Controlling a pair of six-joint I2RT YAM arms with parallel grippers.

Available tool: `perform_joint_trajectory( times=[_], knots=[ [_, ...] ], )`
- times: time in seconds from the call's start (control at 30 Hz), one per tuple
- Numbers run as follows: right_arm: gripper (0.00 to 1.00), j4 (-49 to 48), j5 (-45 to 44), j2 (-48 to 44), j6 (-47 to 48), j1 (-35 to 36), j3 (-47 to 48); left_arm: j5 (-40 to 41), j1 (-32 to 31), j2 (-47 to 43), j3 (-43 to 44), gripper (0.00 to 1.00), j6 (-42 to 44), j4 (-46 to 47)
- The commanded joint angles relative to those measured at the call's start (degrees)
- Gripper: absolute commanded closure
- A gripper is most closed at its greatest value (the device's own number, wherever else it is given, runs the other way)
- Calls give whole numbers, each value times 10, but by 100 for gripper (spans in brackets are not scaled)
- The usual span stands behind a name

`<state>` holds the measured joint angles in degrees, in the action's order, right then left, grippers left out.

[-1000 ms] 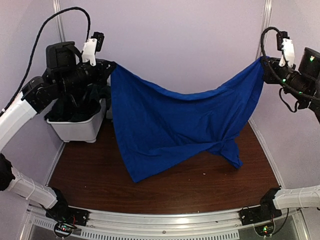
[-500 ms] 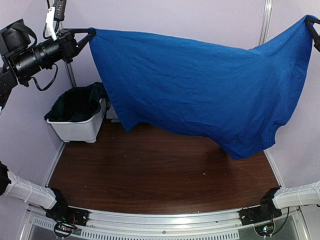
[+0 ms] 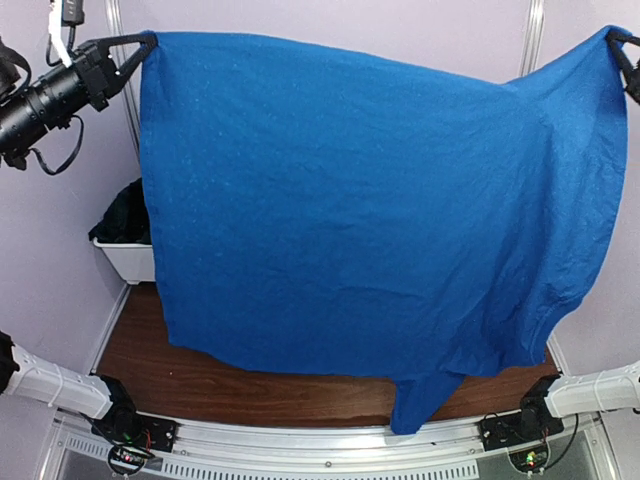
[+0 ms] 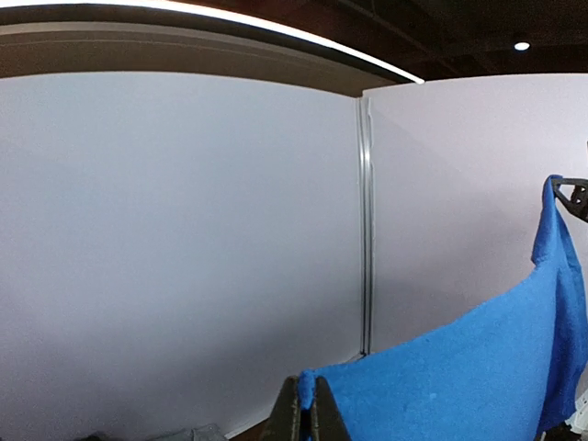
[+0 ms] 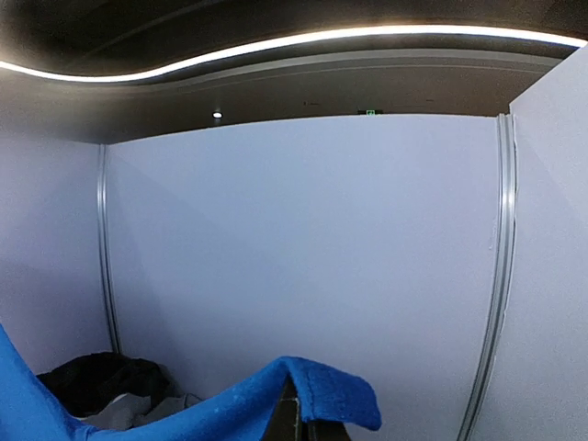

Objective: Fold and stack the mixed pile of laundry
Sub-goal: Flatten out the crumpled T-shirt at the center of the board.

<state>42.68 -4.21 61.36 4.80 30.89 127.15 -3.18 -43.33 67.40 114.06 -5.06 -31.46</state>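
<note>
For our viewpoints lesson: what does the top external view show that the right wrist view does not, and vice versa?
Only top external: the whole blue T-shirt hanging spread out, the left fingers pinching its corner, the wooden table. Only right wrist: the ceiling light strip. Both: the shirt's corner in the right fingers, and dark garments behind.

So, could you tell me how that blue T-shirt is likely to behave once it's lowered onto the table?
Probably very floppy: the blue T-shirt hangs as a loose sheet, its top edge sagging between the left gripper and right gripper. Likely light, since two small corner pinches carry it. Its lowest dangling flap would probably crumple first on the table.
</note>
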Motion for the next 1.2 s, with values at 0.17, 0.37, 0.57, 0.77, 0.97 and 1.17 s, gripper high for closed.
perform_joint_trajectory(
  times=[0.17,0.37,0.57,0.77,0.97,1.17],
  knots=[
    [100,-196,-169,37,79,-30,-317,126,90,48,-273,100,-112,80],
    [100,-338,-32,189,43,-157,-423,111,168,142,-408,100,-124,204],
    [100,-381,63,452,26,-188,-327,88,202,310,-399,100,-124,293],
    [100,-379,95,629,20,-188,-197,96,211,429,-327,100,-118,304],
    [100,-380,79,714,28,-187,-123,96,223,477,-279,100,-105,306],
    [100,-397,50,752,38,-188,-83,99,233,495,-237,100,-94,305]
  ],
)
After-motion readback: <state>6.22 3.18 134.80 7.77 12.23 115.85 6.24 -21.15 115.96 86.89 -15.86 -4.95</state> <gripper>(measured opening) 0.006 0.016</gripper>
